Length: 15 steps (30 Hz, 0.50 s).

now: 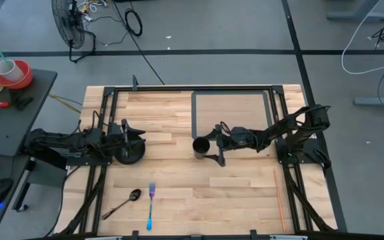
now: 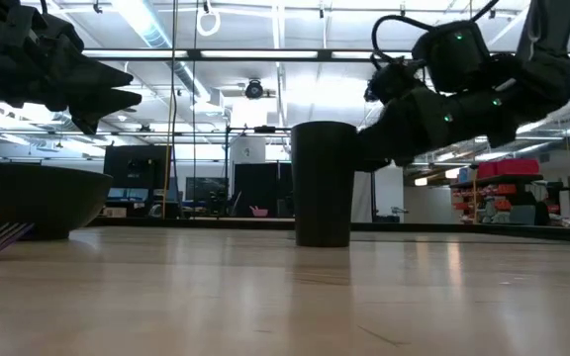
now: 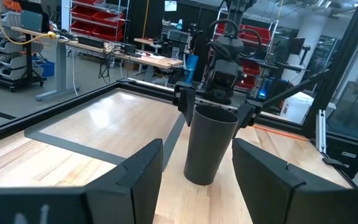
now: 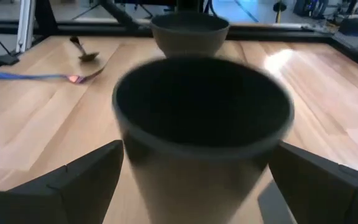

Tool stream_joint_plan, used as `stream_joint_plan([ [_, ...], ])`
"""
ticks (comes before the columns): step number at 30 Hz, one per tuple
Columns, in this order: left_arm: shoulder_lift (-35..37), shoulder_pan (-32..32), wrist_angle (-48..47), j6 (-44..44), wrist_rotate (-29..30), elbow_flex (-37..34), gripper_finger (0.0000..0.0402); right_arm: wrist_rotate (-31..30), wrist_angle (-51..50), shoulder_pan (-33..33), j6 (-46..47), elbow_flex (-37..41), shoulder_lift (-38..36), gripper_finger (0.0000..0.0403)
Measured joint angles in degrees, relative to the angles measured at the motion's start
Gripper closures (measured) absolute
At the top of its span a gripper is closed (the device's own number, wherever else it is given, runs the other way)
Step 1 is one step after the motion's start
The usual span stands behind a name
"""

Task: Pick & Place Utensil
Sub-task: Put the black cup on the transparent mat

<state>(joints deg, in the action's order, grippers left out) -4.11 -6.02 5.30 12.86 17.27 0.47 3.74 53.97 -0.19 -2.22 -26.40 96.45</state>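
A dark cup [image 1: 201,147] stands upright on its base mid-table, also in the low view [image 2: 323,183]. My right gripper [image 1: 215,145] is open and comes level from the table's right, a finger on either side of the cup [image 4: 201,124]. A dark bowl [image 1: 131,155] rests on the table left of the cup. My left gripper [image 1: 141,135] hovers open over the bowl's far rim, facing the cup [image 3: 209,146]. A dark spoon [image 1: 127,201] and a blue-handled fork [image 1: 151,204] lie flat near the near edge. My right gripper's fingers [image 4: 92,177] stand close beside the cup's upper wall [image 4: 132,155], level from the table's right. I cannot tell whether they touch it. The cup stands upright on the table.
A grey mat [image 1: 231,112] lies at the far side behind the cup. A thin orange stick [image 1: 279,197] lies near the right edge. Black frame rails [image 1: 179,87] border the table. Bare wood [image 1: 212,193] stretches between the cup and the utensils.
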Motion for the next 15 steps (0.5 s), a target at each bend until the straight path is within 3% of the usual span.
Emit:
stream_joint_plan([
  [15, -0.01, 0.02, -0.07, -0.01, 0.01, 0.00, 0.0204, 2.33, -0.04, 0.02, 1.31, -2.16, -0.03, 0.0004],
])
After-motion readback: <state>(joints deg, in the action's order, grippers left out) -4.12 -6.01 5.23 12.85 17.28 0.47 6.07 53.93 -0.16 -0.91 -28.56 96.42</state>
